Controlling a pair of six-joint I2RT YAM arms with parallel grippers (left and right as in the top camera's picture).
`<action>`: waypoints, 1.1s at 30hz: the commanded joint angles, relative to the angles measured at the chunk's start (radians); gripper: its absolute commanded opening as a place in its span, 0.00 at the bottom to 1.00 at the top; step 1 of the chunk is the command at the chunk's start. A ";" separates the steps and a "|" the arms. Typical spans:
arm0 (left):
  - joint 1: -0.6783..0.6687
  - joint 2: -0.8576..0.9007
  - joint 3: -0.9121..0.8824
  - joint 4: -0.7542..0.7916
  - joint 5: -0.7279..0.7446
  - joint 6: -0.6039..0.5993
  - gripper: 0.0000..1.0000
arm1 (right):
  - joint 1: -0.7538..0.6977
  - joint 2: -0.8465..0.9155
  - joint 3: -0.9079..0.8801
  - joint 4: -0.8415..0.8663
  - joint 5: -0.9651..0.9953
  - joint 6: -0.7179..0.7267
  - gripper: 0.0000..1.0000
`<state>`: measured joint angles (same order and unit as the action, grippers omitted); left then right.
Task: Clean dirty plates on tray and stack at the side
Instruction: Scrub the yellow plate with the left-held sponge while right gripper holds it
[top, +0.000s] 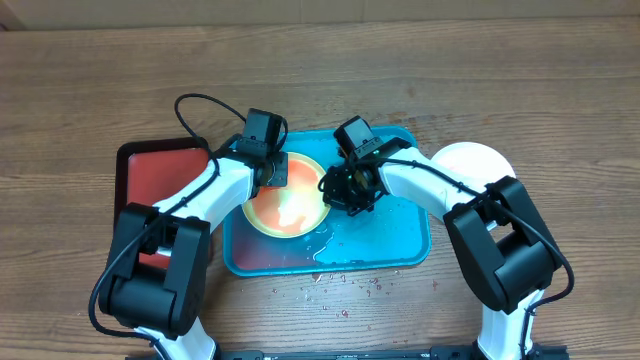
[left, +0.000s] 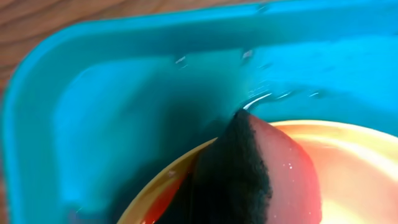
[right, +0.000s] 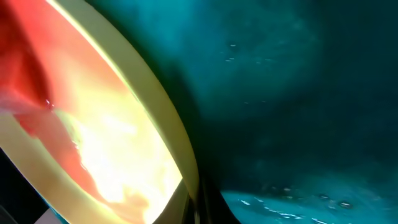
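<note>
Sponge (left: 249, 174) in left gripper (top: 272, 172) on plate (top: 290, 210), wet tray (top: 400, 235), wooden table (top: 540, 80); right gripper (top: 345, 190) unclear.

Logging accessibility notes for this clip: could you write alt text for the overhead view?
Two black-and-white robot arms meet over a large teal-blue plastic tray, the left pincer and right pincer both at a round yellow-rimmed plastic plate smeared red-orange. A dark red tray lies to its left and a white round plate to its right, on a wooden table.

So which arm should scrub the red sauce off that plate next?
Left. The left tool holds the sponge on the yellow-rimmed plate in the teal tray. The right tool sits at the plate's other edge, no sponge, probably steadying it.
</note>
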<state>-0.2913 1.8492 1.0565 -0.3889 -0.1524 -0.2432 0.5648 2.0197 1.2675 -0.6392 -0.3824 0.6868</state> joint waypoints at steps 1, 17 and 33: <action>0.035 0.053 -0.045 -0.085 -0.286 -0.069 0.04 | -0.003 0.040 -0.038 -0.038 0.066 0.000 0.04; 0.035 0.053 -0.012 -0.426 -0.203 -0.191 0.04 | -0.003 0.040 -0.038 -0.035 0.066 0.000 0.04; 0.036 0.053 0.659 -0.825 0.201 0.103 0.04 | -0.003 0.047 -0.038 0.005 0.066 -0.033 0.27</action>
<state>-0.2546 1.9083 1.5867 -1.1633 -0.0059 -0.2073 0.5709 2.0205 1.2675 -0.6357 -0.4194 0.6514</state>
